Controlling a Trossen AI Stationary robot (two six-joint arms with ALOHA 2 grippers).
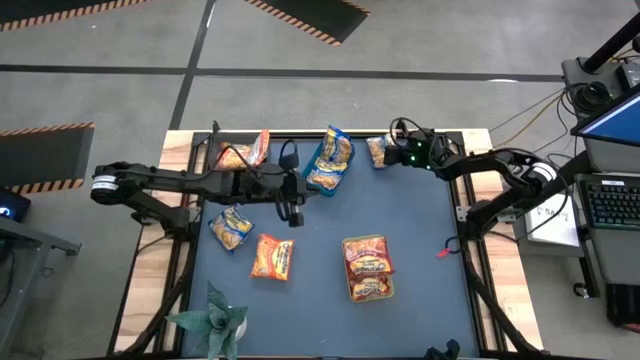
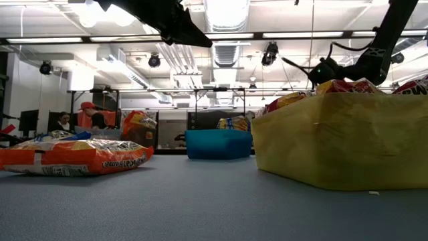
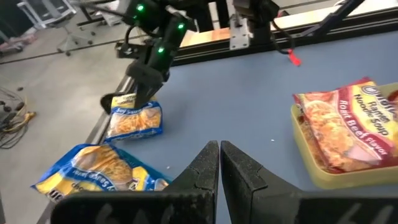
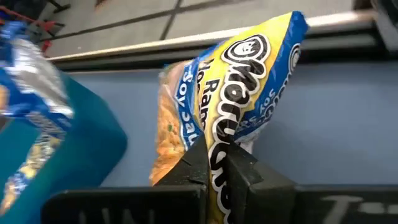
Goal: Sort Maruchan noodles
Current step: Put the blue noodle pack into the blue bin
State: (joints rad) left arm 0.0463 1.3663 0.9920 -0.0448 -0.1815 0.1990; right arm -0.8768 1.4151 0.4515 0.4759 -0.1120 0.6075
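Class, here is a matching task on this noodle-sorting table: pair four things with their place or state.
Things:
1. right gripper
2. left gripper
3. red beef packet
4. orange packet

States:
a. lies loose on the mat
b. shut, holding nothing
c. lies in the yellow-green bin
d. shut on the blue-and-yellow packet

Pairs: 1-d, 2-b, 3-c, 4-a
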